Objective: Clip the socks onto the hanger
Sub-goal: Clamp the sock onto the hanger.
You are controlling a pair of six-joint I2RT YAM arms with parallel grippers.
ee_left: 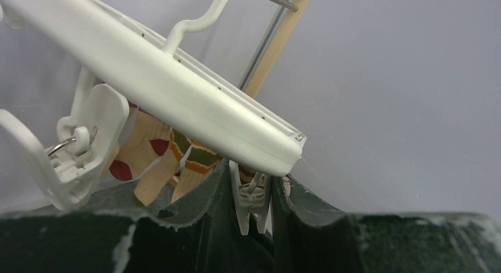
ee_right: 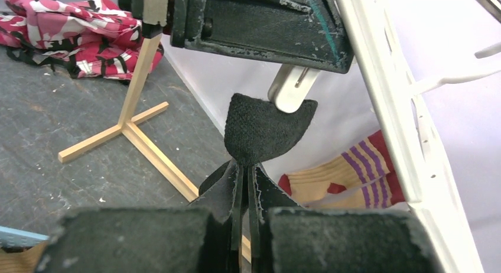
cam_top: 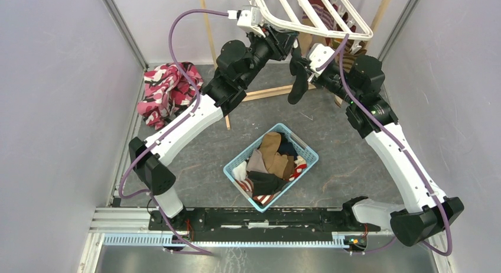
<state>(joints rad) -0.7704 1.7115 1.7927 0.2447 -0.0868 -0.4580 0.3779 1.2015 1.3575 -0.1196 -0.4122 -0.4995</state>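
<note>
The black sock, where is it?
In the top view, the black sock dangles from the right gripper, far side, just under the hanger, beside the clip the left gripper pinches.

Setting: a lab robot test cell. Evidence: plain pale wall panels [cam_top: 53, 107] framed by aluminium posts [cam_top: 121, 28] enclose a grey tabletop [cam_top: 342, 137]. The left arm [cam_top: 183, 128] and right arm [cam_top: 402, 161] are bolted to a black rail [cam_top: 248, 217] at the near edge, with purple cables [cam_top: 177, 48] running along them. Household items: blue basket [cam_top: 307, 148] at centre, wooden stand [cam_top: 269, 93] far.
</note>
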